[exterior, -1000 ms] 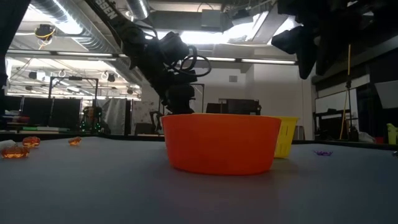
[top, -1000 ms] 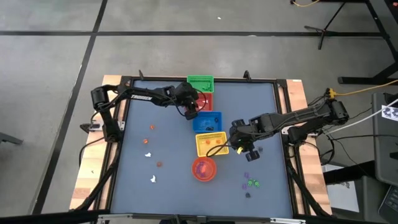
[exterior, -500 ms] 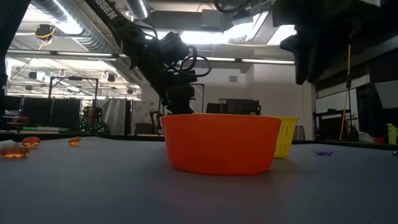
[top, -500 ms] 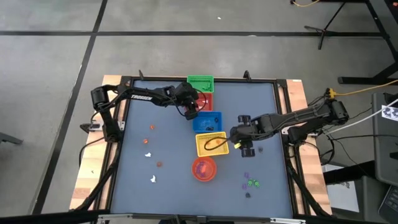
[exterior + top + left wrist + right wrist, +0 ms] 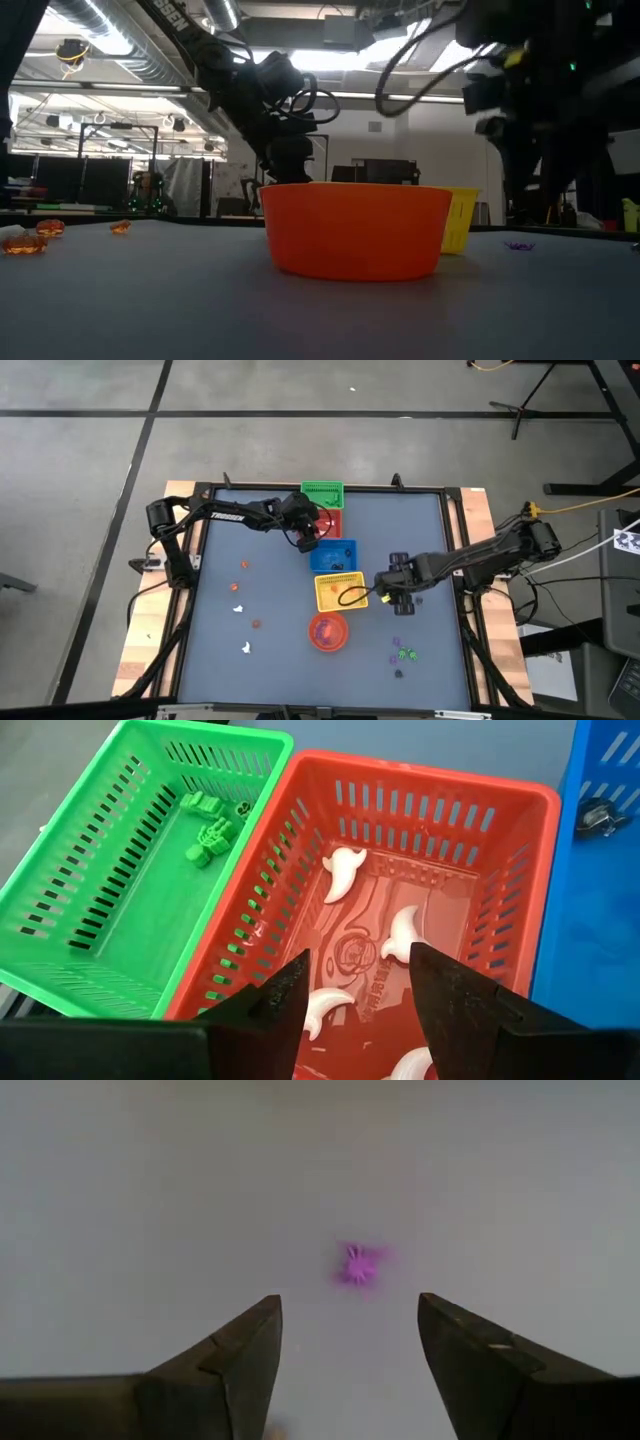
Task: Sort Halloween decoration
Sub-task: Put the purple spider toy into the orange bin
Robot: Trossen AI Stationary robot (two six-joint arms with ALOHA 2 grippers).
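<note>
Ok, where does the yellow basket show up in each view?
High view: the yellow basket sits near the table's centre, just above the orange bowl in the picture.
Low view: the yellow basket peeks out behind the right side of the orange bowl.
Left wrist view: not in it.
Right wrist view: not in it.
Shared landmark: the orange bowl, beside the basket in the high and low views.
</note>
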